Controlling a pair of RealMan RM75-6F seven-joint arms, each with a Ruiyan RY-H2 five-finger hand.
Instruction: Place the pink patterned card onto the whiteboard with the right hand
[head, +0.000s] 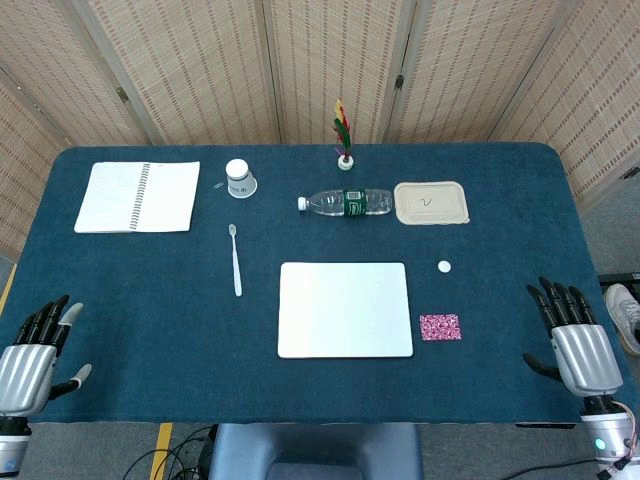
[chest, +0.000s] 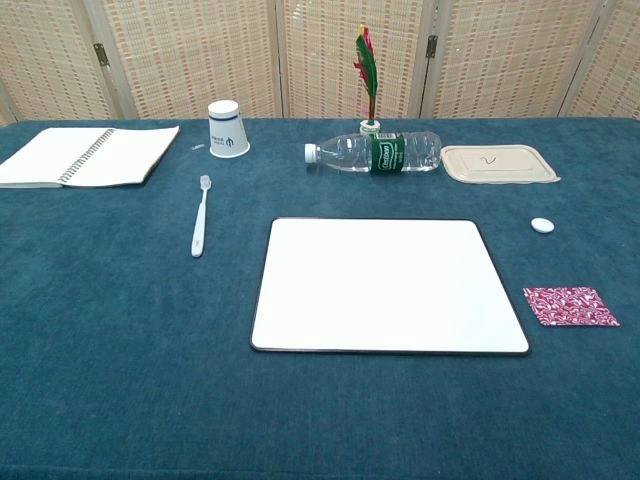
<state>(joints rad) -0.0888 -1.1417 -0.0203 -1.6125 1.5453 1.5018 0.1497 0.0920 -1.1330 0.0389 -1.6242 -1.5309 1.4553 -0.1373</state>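
The pink patterned card (head: 440, 327) (chest: 570, 306) lies flat on the blue tablecloth, just right of the whiteboard (head: 345, 309) (chest: 388, 285). The whiteboard is bare and sits in the middle of the table. My right hand (head: 577, 342) hovers over the table's front right corner, fingers spread and holding nothing, well right of the card. At the front left corner, my left hand (head: 30, 360) is likewise spread and holds nothing. Neither hand shows in the chest view.
A small white disc (head: 444, 266) (chest: 541, 225) lies behind the card. Further back are a lying water bottle (head: 347, 202), a lidded tray (head: 431, 203), a feather stand (head: 344, 135), a paper cup (head: 240, 178), an open notebook (head: 137, 196) and a toothbrush (head: 235, 260).
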